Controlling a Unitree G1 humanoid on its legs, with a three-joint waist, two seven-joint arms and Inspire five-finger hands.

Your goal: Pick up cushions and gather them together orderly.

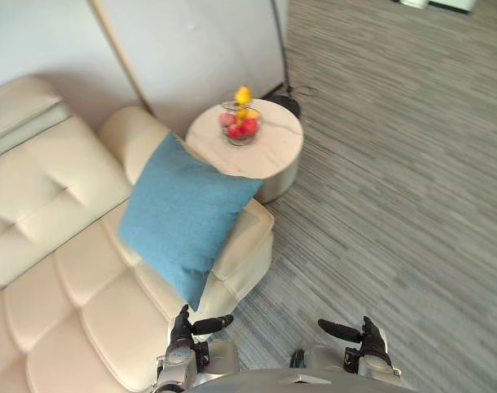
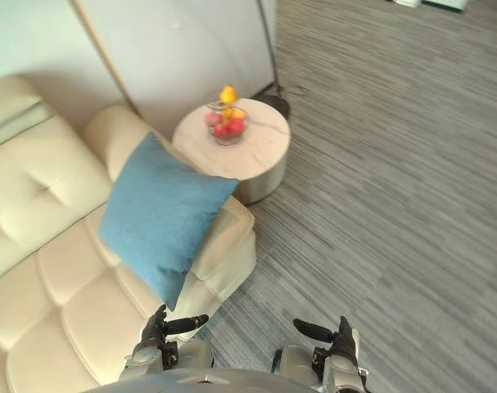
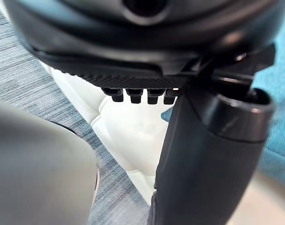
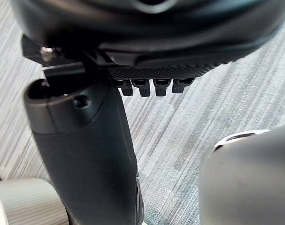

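Both hands sit low and empty, fingers relaxed, thumbs out: left hand [image 1: 182, 326] by the sofa [image 1: 76, 278] front edge, right hand [image 1: 369, 336] above carpet [image 1: 395, 205]. Blue cushion [image 1: 182, 214] leans tilted against the sofa armrest, near round side table [image 1: 273, 155] with fruit bowl [image 1: 241, 124].

I am in a living room, or a lounge furnished like one. A cream tufted sofa [image 1: 60, 270] takes up my left side, with a blue cushion [image 1: 182, 217] propped at its end against the armrest. Just beside that armrest is a round pale-topped table [image 1: 273, 155] carrying a wire bowl of fruit [image 1: 241, 124]. Grey striped carpet [image 1: 395, 180] covers the floor, and a dark round stand base [image 1: 282, 103] with a thin pole sits by the plain wall [image 1: 199, 41].
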